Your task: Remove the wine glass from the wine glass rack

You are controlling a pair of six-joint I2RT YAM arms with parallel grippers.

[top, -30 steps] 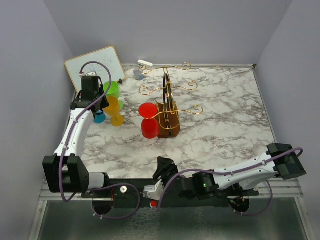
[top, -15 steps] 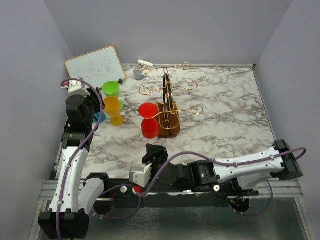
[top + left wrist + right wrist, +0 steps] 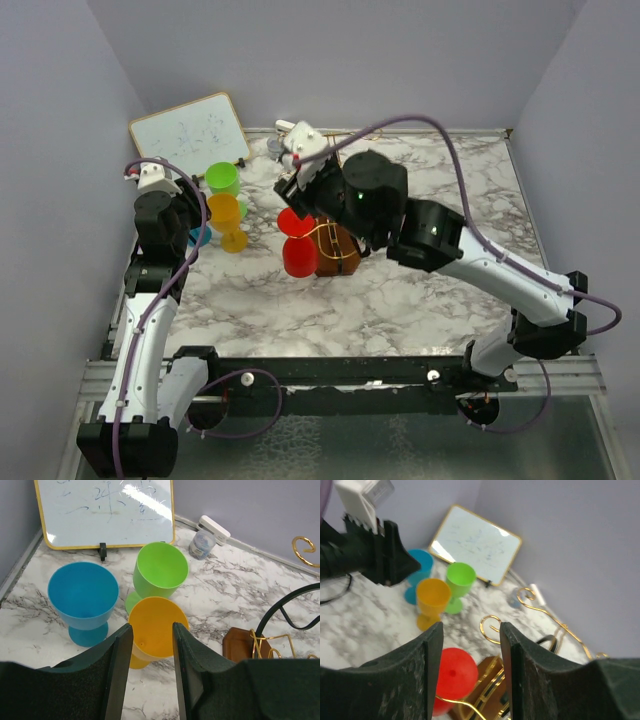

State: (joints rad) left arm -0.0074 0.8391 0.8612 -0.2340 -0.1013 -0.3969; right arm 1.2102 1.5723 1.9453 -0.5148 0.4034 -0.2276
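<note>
The wine glass rack [image 3: 338,256] has a brown wooden base and gold wire arms; it also shows in the right wrist view [image 3: 492,667]. A red wine glass [image 3: 297,240] hangs on its lower left wire arm, foot upward, and shows in the right wrist view [image 3: 452,675]. My right gripper [image 3: 298,192] is open and empty above the red glass and the rack's left side, not touching them [image 3: 470,630]. My left gripper [image 3: 192,222] is open and empty, apart from the rack, with an orange glass [image 3: 155,627] beyond its fingers [image 3: 150,630].
Orange [image 3: 226,216], green [image 3: 222,178] and blue [image 3: 200,237] glasses stand together at the back left. A whiteboard [image 3: 190,130] leans on the left wall behind them. A small grey jar [image 3: 202,544] and a white eraser [image 3: 215,527] lie by the back wall.
My right arm has swung up from the table's near edge to above the rack and the red glass. My left arm rose above the glasses a second ago, then held still.
</note>
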